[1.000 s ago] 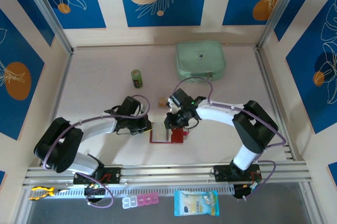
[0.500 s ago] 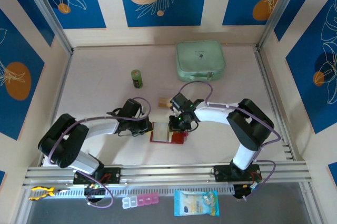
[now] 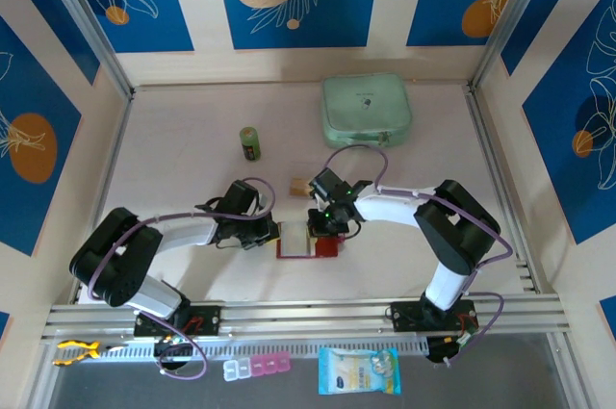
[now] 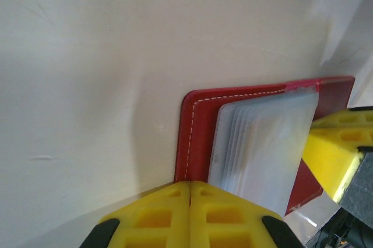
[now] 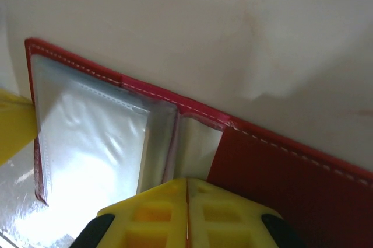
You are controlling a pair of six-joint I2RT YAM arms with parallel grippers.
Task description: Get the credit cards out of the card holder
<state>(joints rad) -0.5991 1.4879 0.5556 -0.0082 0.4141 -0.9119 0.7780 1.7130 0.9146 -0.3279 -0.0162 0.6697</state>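
rails (image 3: 308, 318) run along the near edge of the table (image 3: 173, 140) and carry both arm bases. in front of them, off the table, lie a pink pill box (image 3: 256, 368), a blue packet (image 3: 358, 370) and, toward the left, a small yellow object (image 3: 75, 351).

on the table, close to the middle of its near edge, the card holder (image 3: 308, 247) lies opened flat, red cover down and clear pockets up. the left gripper (image 3: 276, 234) is at its left edge and the right gripper (image 3: 320, 230) is over its right half, so the holder sits between the two arms.

from the left wrist, the left gripper (image 4: 190, 187) has its yellow fingers pressed together with no gap. the tips rest at the stitched edge of the card holder (image 4: 195, 125), just beside the fanned clear pockets (image 4: 262, 143). whether they pinch the cover cannot be told. a yellow finger of the other arm shows past the pockets.

from the right wrist, the right gripper (image 5: 186, 184) is closed the same way, finger against finger. its tips are down where the clear pockets (image 5: 87, 143) meet the red cover of the card holder (image 5: 274, 172). whether a pocket or a card is caught between them cannot be told.

just beyond the holder a tan card (image 3: 298, 185) lies on the table. farther back and to the left stands a green cylinder (image 3: 250, 143). a mint green case (image 3: 367, 111) lies near the far edge, right of centre.
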